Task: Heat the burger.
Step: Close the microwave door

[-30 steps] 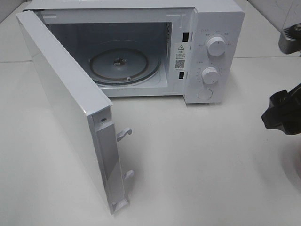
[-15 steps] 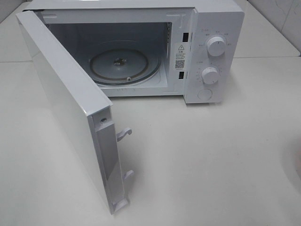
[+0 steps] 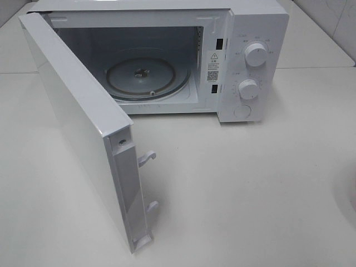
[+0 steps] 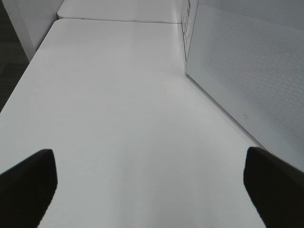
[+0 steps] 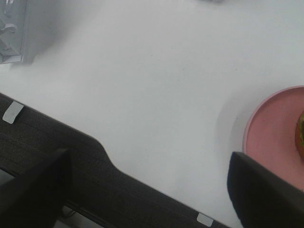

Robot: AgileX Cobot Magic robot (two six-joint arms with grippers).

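Observation:
Only a sliver of the burger shows, at the edge of the right wrist view, resting on a round pink plate. My right gripper is open, hanging above the table's front edge with the plate off to one side of its fingers. The left gripper is open too, low over bare table beside the microwave's door. Neither gripper appears in the exterior high view. The white microwave stands at the back with its door swung wide and the glass turntable bare.
The open door juts far out toward the front left, its latch hooks pointing right. Two knobs sit on the microwave's right panel. The door's lower corner shows in the right wrist view, and dark floor lies past the table edge.
The right arm, seen at the right edge of the exterior high view a second ago, has moved out of that view. The microwave and door have not moved.

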